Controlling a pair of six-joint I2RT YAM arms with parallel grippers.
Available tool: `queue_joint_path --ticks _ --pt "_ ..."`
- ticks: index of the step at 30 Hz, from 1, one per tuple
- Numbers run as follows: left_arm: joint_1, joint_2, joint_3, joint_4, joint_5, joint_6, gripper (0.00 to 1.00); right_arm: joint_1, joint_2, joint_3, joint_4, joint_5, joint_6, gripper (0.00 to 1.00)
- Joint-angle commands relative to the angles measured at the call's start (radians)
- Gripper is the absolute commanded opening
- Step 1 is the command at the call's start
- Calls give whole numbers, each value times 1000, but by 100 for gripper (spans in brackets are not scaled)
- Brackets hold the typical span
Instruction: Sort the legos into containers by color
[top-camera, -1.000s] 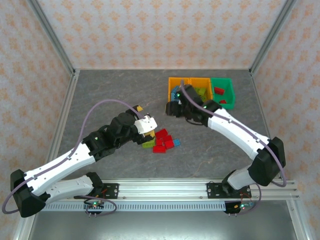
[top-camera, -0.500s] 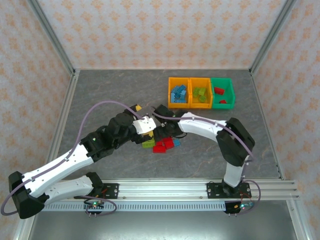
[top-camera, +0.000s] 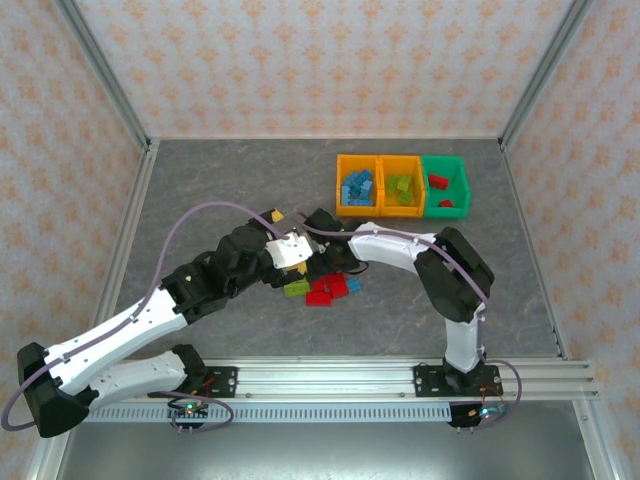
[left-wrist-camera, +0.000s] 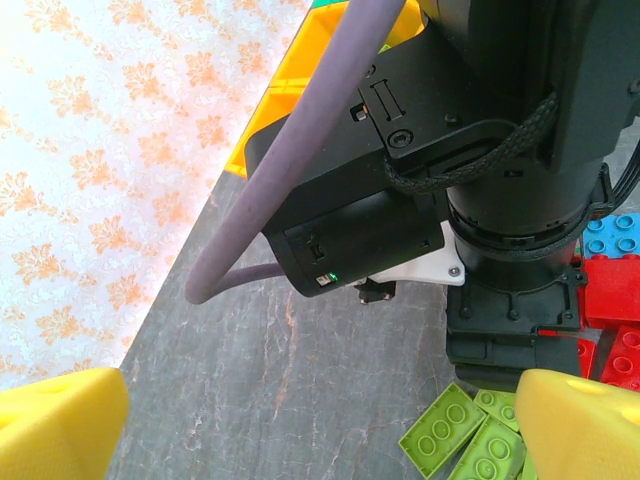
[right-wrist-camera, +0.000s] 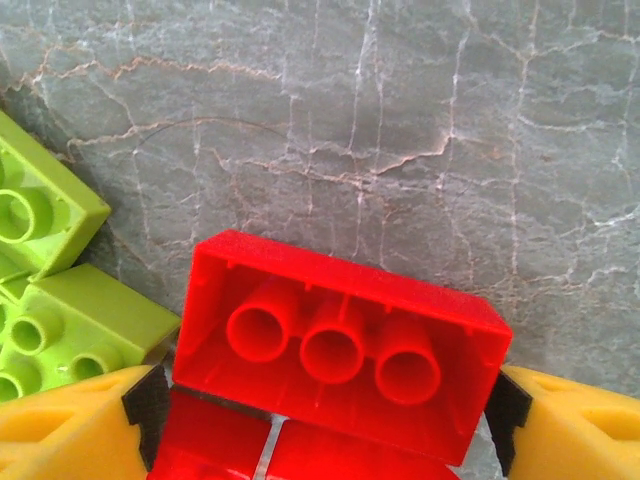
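Right tool (right-wrist-camera: 320, 420) open | upturned red lego (right-wrist-camera: 340, 345) between its fingers | unpinched

No text, label, brand or number can be read in any of the views; the bins (top-camera: 403, 186), the bricks (top-camera: 328, 288) and the arm housings carry no legible marking. The wall panels (top-camera: 300, 60) bear only a repeating orange floral pattern, which is ornament and not writing; the black housing (left-wrist-camera: 350, 240) in the left wrist view shows a small green light and moulded slots, but no characters.
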Motion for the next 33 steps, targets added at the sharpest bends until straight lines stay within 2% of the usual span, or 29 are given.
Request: queue_joint_path --ticks 1,6,9,12,21,26,29,33 --pt "-1 -3 -1 -3 7 16 100 -11 37 27 7 23 18 81" --pt "-1 -2 0 -3 7 16 100 -15 74 64 -25 40 42 79" --pt "-1 0 1 -5 12 16 100 -15 79 73 -32 43 79 85" --pt "-1 0 1 -5 12 15 100 -15 84 66 -14 49 102 86" --pt "-1 -3 1 -5 12 15 100 -15 92 77 -43 165 152 65" --pt "-1 -5 2 -5 11 15 100 -38 -38 -14 44 165 214 60" --pt "-1 -6 1 -5 12 14 100 -89 -163 -104 118 133 276 59" --pt "-1 -7 2 -4 20 11 100 -172 -346 -172 127 186 301 59"
